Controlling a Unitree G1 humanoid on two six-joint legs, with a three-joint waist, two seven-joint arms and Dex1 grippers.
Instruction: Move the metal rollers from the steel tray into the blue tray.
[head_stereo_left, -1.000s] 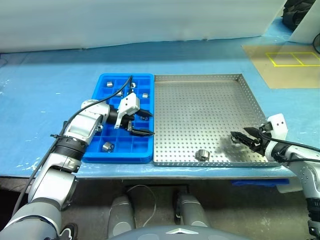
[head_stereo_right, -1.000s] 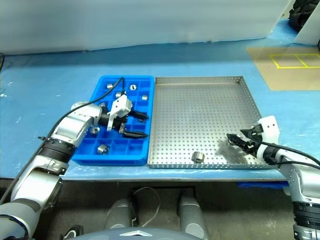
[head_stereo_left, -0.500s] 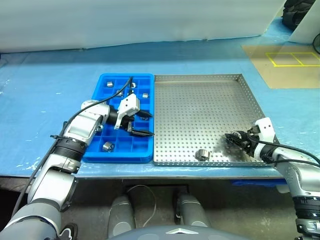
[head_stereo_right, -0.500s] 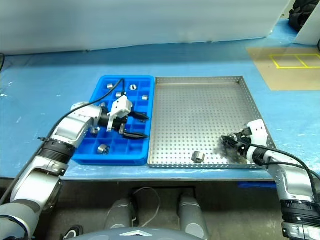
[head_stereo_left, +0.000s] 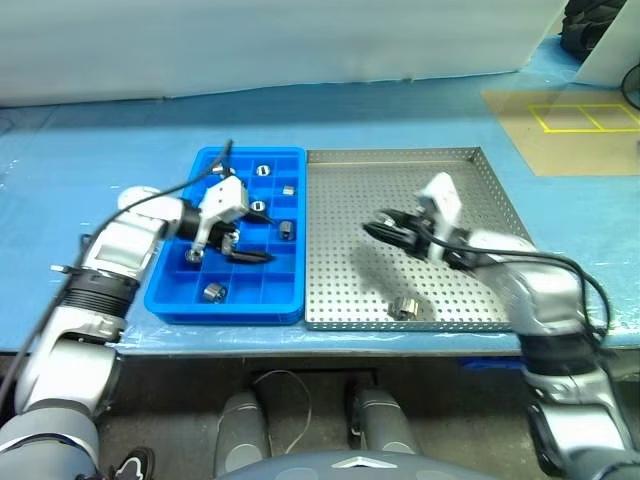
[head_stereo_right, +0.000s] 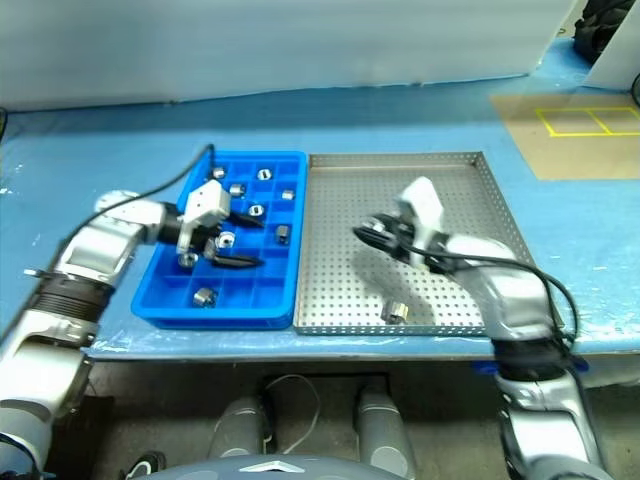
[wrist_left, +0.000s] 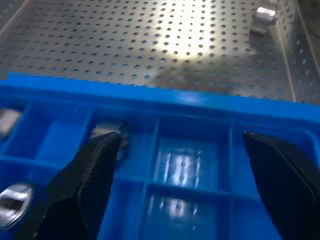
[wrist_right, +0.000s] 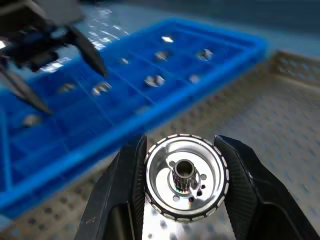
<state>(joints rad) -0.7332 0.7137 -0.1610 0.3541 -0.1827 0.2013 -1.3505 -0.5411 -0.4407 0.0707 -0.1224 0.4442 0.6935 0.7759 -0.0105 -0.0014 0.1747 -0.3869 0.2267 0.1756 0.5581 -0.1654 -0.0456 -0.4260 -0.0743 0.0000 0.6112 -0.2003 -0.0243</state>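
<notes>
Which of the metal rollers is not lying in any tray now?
The roller clamped in the right gripper, above the steel tray; the others lie in trays.

Both head views look forward and down over the bench (head_stereo_left: 100, 150), sharing both trays — each wrist view sits close, low over the blue tray (wrist_left: 165, 100) and steel tray (wrist_right: 280, 130).

one shiny metal roller (wrist_right: 186, 176) is pinched in the right gripper (head_stereo_left: 385, 226), up above the steel tray (head_stereo_left: 450, 170), its round face and hollow centre showing. another roller (head_stereo_left: 404, 307) lies near that tray's front rim. the blue tray (head_stereo_left: 290, 155) sits touching its left side, several rollers (head_stereo_left: 213, 292) in the compartments.
</notes>
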